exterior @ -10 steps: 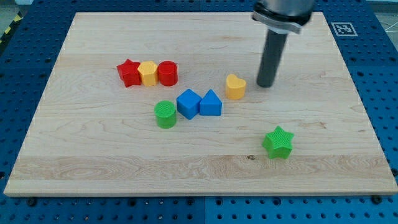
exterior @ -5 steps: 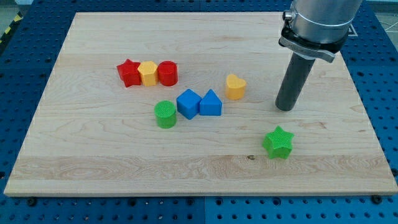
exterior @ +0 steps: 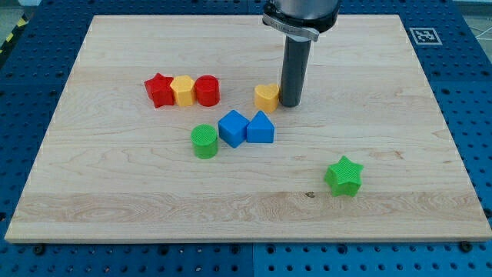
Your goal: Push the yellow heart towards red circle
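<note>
The yellow heart [exterior: 266,97] lies on the wooden board near its middle, above the blue blocks. My tip [exterior: 290,103] touches the heart's right side. The red circle [exterior: 207,90] stands to the heart's left, about a block's width and a half away. It is the right end of a row with a yellow hexagon-like block [exterior: 183,90] and a red star [exterior: 159,90].
A blue cube [exterior: 232,128] and a blue triangle [exterior: 260,128] sit side by side just below the heart. A green circle [exterior: 204,141] lies left of them. A green star [exterior: 343,176] lies at the lower right. The board's edge [exterior: 246,237] runs along the view's bottom.
My tip swung out to the right, then came back left against the heart. The yellow heart has slid left and a little up, closer to the red circle.
</note>
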You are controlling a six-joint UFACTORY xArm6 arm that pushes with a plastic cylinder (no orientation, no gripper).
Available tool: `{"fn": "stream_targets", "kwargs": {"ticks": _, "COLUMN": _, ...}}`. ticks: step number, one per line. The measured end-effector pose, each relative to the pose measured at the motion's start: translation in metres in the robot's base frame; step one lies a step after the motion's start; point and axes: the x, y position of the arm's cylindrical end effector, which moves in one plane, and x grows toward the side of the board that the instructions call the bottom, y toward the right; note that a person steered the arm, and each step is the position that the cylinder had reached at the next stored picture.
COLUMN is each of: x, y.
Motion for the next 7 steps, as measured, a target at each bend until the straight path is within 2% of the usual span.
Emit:
{"fn": "stream_targets", "kwargs": {"ticks": 3, "x": 0.027, "y": 0.006}}
{"fn": "stream_targets", "kwargs": {"ticks": 7, "x": 0.007, "y": -0.047}}
